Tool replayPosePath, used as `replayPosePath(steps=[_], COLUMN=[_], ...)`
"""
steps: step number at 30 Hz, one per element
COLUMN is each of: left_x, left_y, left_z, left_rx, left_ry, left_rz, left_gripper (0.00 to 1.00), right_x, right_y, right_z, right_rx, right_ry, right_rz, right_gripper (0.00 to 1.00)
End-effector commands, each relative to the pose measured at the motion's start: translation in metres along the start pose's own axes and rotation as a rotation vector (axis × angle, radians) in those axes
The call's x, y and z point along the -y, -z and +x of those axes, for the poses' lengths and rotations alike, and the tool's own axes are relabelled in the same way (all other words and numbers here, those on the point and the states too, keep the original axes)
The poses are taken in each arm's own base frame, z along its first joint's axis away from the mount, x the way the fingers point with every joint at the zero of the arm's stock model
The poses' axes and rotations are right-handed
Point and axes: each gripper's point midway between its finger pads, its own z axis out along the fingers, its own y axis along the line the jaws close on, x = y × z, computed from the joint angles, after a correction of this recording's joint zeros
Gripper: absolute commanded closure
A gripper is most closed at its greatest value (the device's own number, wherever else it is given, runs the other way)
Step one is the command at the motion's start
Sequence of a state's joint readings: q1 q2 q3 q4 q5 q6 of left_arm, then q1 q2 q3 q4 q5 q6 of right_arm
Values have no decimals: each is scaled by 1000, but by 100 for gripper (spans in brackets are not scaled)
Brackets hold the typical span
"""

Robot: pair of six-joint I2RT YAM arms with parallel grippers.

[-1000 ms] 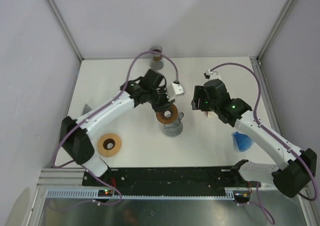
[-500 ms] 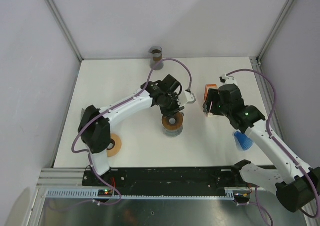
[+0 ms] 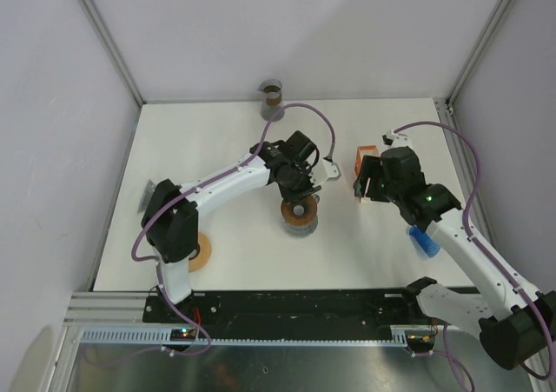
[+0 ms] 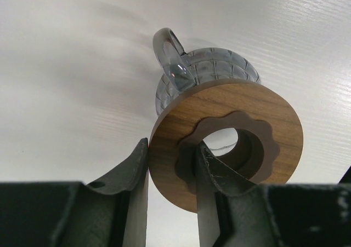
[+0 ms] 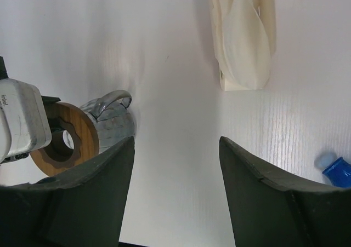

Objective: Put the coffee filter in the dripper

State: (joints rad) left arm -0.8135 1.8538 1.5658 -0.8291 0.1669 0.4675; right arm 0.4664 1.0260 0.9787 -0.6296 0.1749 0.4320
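The dripper [image 3: 298, 214] is ribbed grey glass with a handle and a wooden ring collar, and it stands mid-table. My left gripper [image 3: 300, 196] is shut on that wooden ring [image 4: 274, 121], with one finger on its outer edge and the other inside its hole. The glass body [image 4: 208, 72] shows beyond the ring. The coffee filter [image 5: 241, 39] is cream paper and stands in a holder on the table ahead of my right gripper [image 5: 175, 143], which is open and empty above bare table. In the top view my right gripper [image 3: 369, 183] covers the filter.
A second wooden ring [image 3: 195, 251] lies near the left arm's base. A grey cup [image 3: 272, 99] stands at the back edge. A blue object [image 3: 423, 244] lies under the right arm and also shows in the right wrist view [image 5: 337, 170]. An orange-edged thing [image 3: 365, 159] sits beside my right gripper.
My left gripper has come down with the dripper's ring in it, then almost stopped. My right gripper has moved right and away from the dripper.
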Motion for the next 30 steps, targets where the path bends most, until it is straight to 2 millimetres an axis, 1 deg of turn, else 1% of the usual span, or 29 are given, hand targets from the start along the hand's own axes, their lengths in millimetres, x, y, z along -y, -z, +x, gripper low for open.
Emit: replayPosePath(steps=[1, 3, 7, 9, 12, 15, 17, 19, 20, 22, 25, 30], left_x=[-3, -2, -3, -4, -6, -10, -12, -13, -14, -14, -12, -25], left_y=[5, 7, 11, 14, 17, 26, 36, 48, 56, 66, 75, 90], left_z=[-15, -17, -21, -23, -26, -30, -36, -42, -44, -44, -33, 0], left_rx=[33, 41, 56, 64, 71, 87, 111, 137, 151, 168, 178, 198], left_ry=[-11, -15, -24, -27, -31, -38, -46, -55, -59, -68, -61, 30], left_rz=[-8, -7, -12, -17, -28, -51, -72, -90, -100, -113, -106, -92], left_gripper=[71, 61, 46, 40, 34, 30, 28, 24, 23, 21, 20, 19], right_x=[2, 2, 4, 7, 13, 23, 37, 60, 72, 97, 132, 178], right_y=[6, 6, 5, 5, 5, 7, 11, 18, 21, 30, 43, 50], right_z=[-5, -6, -5, -5, -8, -12, -16, -23, -24, -25, -18, 4], right_rx=[26, 26, 23, 23, 30, 48, 70, 107, 118, 143, 164, 141], right_ry=[0, -2, -3, -3, -9, -18, -26, -50, -68, -116, -197, -324], right_rz=[-9, -11, -3, 8, 25, 62, 113, 208, 258, 363, 504, 623], right_gripper=[32, 32, 31, 31, 30, 24, 17, 7, 4, 1, 1, 1])
